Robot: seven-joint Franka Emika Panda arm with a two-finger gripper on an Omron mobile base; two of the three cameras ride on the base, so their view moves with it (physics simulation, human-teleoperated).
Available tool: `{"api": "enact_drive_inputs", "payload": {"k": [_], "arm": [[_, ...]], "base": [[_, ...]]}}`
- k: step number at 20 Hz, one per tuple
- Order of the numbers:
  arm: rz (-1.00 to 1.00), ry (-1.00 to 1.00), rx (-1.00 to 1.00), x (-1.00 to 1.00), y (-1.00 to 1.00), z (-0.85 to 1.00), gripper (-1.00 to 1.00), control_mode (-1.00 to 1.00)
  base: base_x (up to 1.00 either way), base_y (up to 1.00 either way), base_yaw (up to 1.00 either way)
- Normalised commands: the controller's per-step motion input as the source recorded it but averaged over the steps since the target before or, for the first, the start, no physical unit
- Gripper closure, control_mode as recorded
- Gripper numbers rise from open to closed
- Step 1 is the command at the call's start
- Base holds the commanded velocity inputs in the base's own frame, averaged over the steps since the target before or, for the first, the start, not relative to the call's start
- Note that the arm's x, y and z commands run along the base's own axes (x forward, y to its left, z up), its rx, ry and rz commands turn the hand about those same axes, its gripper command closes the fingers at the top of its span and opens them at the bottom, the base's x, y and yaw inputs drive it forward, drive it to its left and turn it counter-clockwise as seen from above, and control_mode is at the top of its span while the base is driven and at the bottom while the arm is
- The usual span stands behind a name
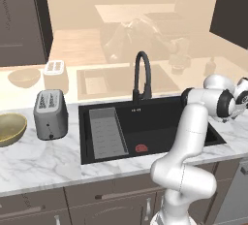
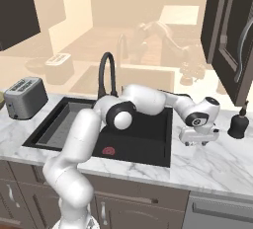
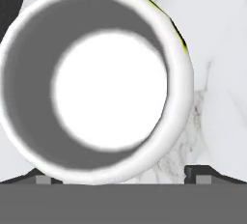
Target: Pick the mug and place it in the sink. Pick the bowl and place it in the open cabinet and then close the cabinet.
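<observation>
The fingers (image 3: 120, 172) are standing wide apart, gripping nothing. The mug (image 3: 96, 80) is sitting upright on the marble counter (image 3: 217, 49) just to one side of them, its rim not lying between the 2 fingertips.

base views flank sink (image 1: 145, 122), hand view straight down

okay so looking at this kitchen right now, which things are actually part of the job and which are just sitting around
Part of the job:
mug, just to one side of the open gripper
bowl, on the counter beside the toaster
sink
cabinet

Just sitting around:
toaster
faucet
grey ribbed tray in the basin
dark soap bottle
</observation>
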Motion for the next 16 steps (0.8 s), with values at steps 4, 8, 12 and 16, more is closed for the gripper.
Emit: {"api": "enact_drive_inputs", "payload": {"k": [4, 8, 12, 16], "arm": [[0.0, 0.0, 0.07, 0.06, 0.01, -0.07, -1.0, -1.0], [0.0, 0.0, 0.1, 0.02, 0.03, -0.04, 1.0, -1.0], [0.0, 0.0, 0.13, -0.01, 0.12, -0.05, 1.0, -1.0], [0.0, -0.05, 0.1, -0.07, 0.15, -0.01, 1.0, -1.0]], "base": [[0.0, 0.0, 0.0], [0.0, 0.0, 0.0], [0.0, 0.0, 0.0], [0.0, 0.0, 0.0]]}}
